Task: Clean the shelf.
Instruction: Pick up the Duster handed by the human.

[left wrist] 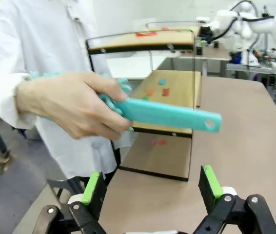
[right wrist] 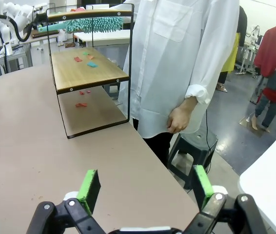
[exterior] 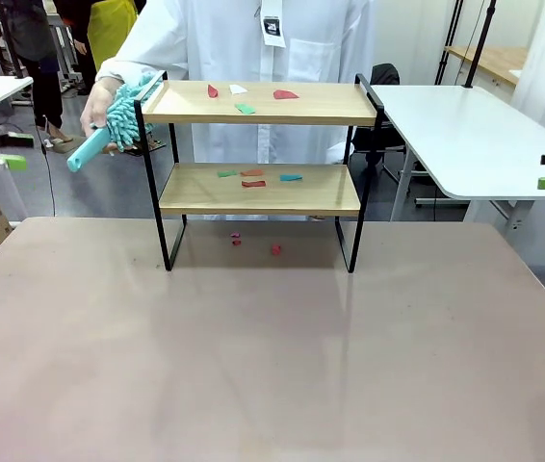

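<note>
The shelf (exterior: 321, 104) stands on the far half of the beige counter (exterior: 253, 366), about midway between its sides, with its long side facing the front camera. Small scraps lie on both boards: red, white and green ones on the top board (exterior: 186, 101), and green, red and teal ones on the lower board (exterior: 195, 197). A few red bits (exterior: 275, 249) lie on the counter under the shelf.

A person in a white coat (exterior: 224, 38) stands just behind the shelf. The person's hand (exterior: 94, 104) grips a teal duster (exterior: 126, 114) by its handle. The fluffy head is at the top board's left end by the rail, though contact cannot be told. The handle slants down and away from the shelf. In the right wrist view the person's other hand (right wrist: 178, 120) hangs loose at the side.

The left jaws are apart with nothing between their green pads (left wrist: 92, 187). They hover near the counter's left edge, facing the hand and the duster handle. The right jaws are also apart and empty. They are near the counter's right edge, well apart from the shelf.
</note>
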Tool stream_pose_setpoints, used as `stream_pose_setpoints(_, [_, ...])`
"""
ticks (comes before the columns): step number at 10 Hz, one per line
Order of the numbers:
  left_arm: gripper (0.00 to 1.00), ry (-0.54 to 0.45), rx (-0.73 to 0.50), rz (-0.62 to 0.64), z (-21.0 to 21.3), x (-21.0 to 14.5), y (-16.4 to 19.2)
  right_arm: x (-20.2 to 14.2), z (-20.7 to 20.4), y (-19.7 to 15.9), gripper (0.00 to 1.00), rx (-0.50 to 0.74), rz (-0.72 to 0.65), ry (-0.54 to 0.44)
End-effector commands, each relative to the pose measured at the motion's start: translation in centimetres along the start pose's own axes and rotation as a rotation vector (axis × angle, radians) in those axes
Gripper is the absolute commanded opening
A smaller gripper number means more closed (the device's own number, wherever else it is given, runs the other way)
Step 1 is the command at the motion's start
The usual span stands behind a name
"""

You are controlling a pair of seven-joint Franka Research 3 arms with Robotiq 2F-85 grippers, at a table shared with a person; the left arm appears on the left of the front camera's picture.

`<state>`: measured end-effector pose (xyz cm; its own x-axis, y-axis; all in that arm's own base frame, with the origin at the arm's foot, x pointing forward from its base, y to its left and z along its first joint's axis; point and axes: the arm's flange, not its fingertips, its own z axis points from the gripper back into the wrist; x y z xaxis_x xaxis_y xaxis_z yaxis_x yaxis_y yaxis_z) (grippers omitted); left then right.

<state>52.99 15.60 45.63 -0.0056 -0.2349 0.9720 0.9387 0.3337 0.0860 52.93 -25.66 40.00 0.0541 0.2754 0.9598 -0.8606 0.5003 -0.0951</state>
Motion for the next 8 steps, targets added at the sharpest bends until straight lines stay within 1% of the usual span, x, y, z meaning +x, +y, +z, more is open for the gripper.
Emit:
stream_pose_setpoints(1, [1.00,0.122,0.100,0.070,0.8,6.3,-1.2,0.7,-0.3,0.1,1.00,-0.012,-0.010,0.015])
stream_pose_setpoints(2, [1.00,0.233,0.126,0.171,1.0,8.8,-1.3,0.7,-0.3,0.1,1.00,-0.012,-0.010,0.015])
stream_pose_setpoints(3, [1.00,0.347,0.134,0.157,0.7,11.3,-2.6,0.7,-0.3,0.1,1.00,-0.012,-0.010,0.015])
stream_pose_setpoints(4, [1.00,0.396,0.174,0.136,-0.1,14.2,-4.3,0.7,-0.3,0.1,1.00,-0.012,-0.010,0.015])
stream_pose_setpoints(5, [1.00,0.493,0.283,0.277,-1.0,16.0,-5.4,0.7,-0.3,0.1,1.00,-0.012,-0.010,0.015])
stream_pose_setpoints(8, [1.00,0.634,0.454,0.388,-5.1,20.8,-9.9,0.7,-0.3,0.1,1.00,-0.012,-0.010,0.015])
